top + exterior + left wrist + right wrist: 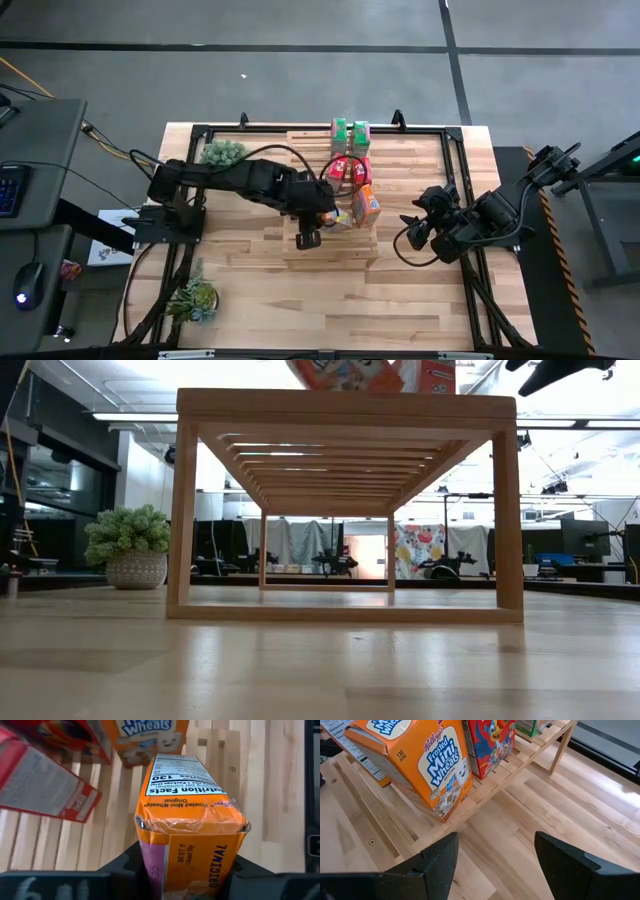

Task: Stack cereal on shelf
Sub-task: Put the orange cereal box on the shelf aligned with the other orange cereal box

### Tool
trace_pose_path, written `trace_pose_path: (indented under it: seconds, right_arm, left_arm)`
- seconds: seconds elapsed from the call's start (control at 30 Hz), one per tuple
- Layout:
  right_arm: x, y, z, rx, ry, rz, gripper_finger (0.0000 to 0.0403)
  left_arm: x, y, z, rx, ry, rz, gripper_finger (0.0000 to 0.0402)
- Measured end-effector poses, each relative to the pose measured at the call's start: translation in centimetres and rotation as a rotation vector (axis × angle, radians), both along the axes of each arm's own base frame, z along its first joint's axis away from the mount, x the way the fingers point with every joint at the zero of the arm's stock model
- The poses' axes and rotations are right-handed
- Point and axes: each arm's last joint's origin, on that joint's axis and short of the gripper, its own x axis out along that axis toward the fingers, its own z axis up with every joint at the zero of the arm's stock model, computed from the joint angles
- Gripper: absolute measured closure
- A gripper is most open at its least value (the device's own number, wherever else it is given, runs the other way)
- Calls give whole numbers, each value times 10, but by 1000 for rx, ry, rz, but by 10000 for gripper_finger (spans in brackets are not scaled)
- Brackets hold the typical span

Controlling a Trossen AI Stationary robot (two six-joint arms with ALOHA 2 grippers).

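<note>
The pale slatted wooden shelf stands mid-table, and it also shows in the low view. On its top stand two green cereal boxes, two red ones and one orange one. My left gripper is shut on the second orange box, just above the shelf top beside the standing orange box. My right gripper is open and empty, right of the shelf, facing the orange box and a red box. My left gripper pinches the orange box between its two fingers, on the two broad faces at the end with the sealed flap. The fingers come from the table's left, slanting down. The box points away from them, tilted over the shelf slats. I cannot tell whether its far end touches the shelf.
A small potted plant stands at the far left of the table and another at the near left. A black frame runs around the tabletop. Bare slats lie on the shelf's near part.
</note>
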Motion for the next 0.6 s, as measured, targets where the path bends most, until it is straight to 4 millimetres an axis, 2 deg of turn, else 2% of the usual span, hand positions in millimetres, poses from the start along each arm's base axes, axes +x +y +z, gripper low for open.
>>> trace_pose_path:
  seconds: [0.27,0.6]
  right_arm:
    - [0,0,0,2,-3,0,148]
    - [1,1,1,9,-14,0,148]
  left_arm:
    - [0,2,0,75,0,-32,277]
    - [3,2,2,116,-33,-57,225]
